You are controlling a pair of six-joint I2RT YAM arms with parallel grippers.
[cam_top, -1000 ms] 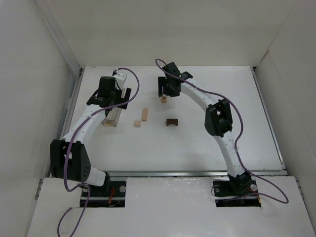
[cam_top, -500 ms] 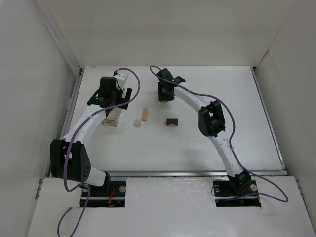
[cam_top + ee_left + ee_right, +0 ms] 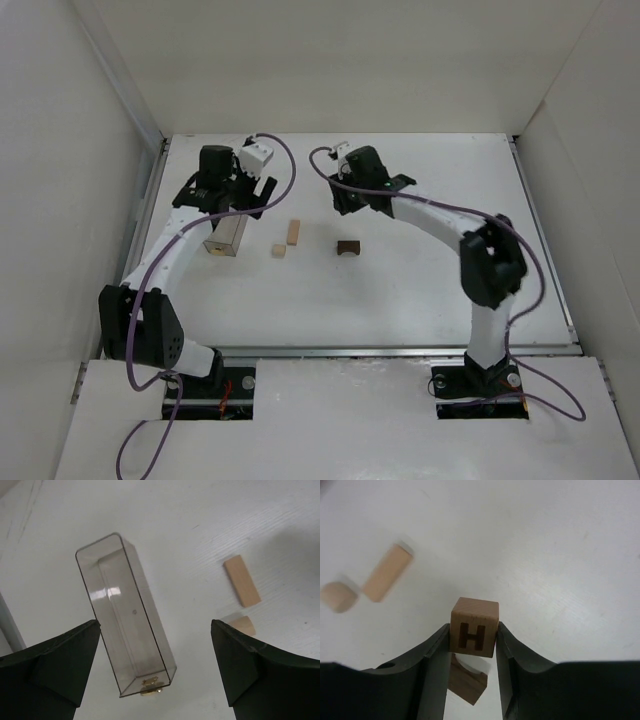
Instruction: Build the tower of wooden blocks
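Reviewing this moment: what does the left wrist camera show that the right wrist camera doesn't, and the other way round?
Only the left wrist view shows the clear plastic rectangular box, lying below the open left gripper. Only the right wrist view shows the pale wooden cube printed with H, clamped in the right gripper, and the dark brown notched block on the table beneath it. Both show the pale tan flat bar and the small pale wooden piece near it on the white table.

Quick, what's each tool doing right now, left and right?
Left tool: open, holding nothing, over the clear box.
Right tool: closed on the H cube.
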